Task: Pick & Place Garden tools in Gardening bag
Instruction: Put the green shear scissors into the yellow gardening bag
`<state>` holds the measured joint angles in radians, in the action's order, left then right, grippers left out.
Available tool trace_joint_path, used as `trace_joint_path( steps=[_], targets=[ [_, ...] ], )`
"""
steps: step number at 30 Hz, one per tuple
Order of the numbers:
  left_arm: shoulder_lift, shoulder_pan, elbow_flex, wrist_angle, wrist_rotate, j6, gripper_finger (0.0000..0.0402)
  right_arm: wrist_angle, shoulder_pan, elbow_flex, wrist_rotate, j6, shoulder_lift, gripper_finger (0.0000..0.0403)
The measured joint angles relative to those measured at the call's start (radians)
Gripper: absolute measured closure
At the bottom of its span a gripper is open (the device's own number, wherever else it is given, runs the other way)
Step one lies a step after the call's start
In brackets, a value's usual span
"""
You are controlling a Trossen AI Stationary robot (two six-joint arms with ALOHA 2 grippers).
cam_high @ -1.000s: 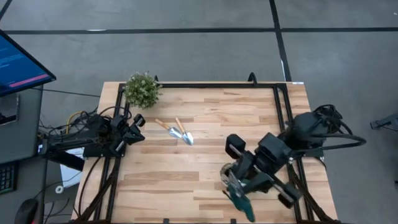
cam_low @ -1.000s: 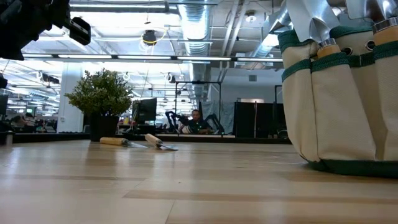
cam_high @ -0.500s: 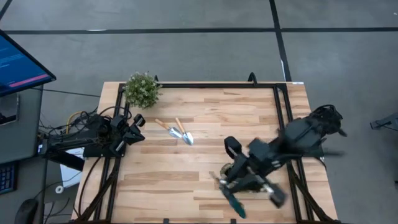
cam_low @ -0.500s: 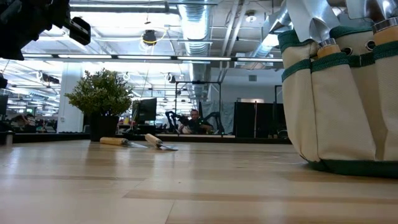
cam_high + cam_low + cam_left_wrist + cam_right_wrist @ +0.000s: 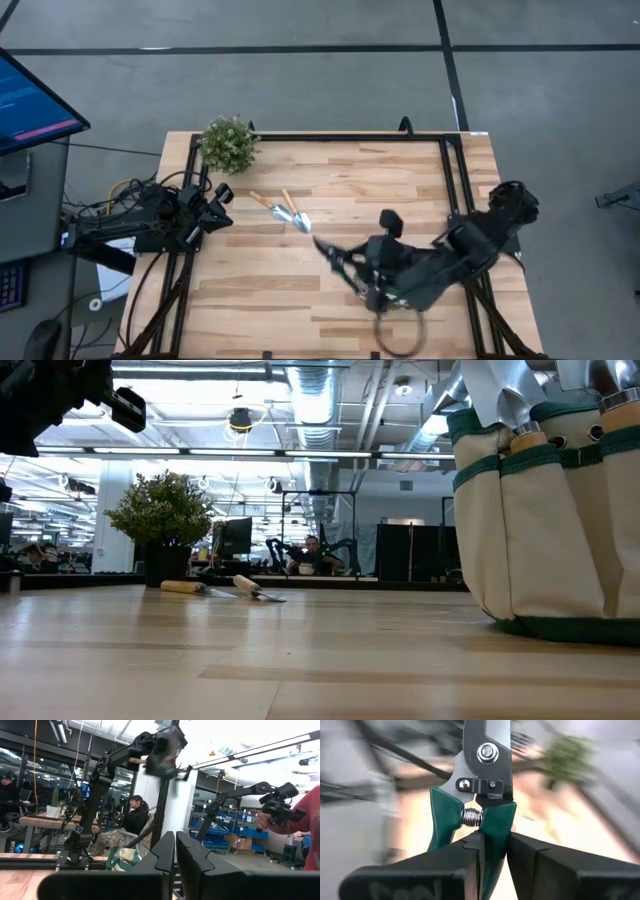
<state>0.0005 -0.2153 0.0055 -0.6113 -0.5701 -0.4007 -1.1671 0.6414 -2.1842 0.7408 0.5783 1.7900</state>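
Right gripper (image 5: pixel 492 852) clamped tight on green-handled pruning shears (image 5: pixel 480 795), carried above the near right part of the table (image 5: pixel 350 190). Left gripper (image 5: pixel 175 855) parked at the left edge, fingers pressed together, holding nothing. Two wooden-handled trowels (image 5: pixel 284 210) lying mid-table near the potted plant (image 5: pixel 229 144); gardening bag (image 5: pixel 550 520) standing upright at the near right.

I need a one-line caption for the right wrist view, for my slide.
Right gripper shut on green-handled shears, carried above the table.
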Motion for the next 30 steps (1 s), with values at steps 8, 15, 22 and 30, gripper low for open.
trace_joint_path(
  steps=[8,15,22,30],
  targets=[
    [0.002,0.0,0.0,0.0,0.0,0.0,0.0384,-0.255,-0.028,0.0,0.239,0.152,0.081,0.0352],
    [0.013,0.0,0.0,0.0,-0.001,0.0,0.0384,-0.319,-0.051,0.0,0.478,0.086,0.145,0.0352],
    [0.015,0.0,0.0,0.0,0.0,0.0,0.0384,-0.315,-0.034,0.001,0.633,0.026,0.134,0.0352],
    [0.015,0.0,0.0,0.0,0.0,0.0,0.0384,-0.367,0.166,-0.001,0.526,0.25,0.021,0.0352]
  ],
)
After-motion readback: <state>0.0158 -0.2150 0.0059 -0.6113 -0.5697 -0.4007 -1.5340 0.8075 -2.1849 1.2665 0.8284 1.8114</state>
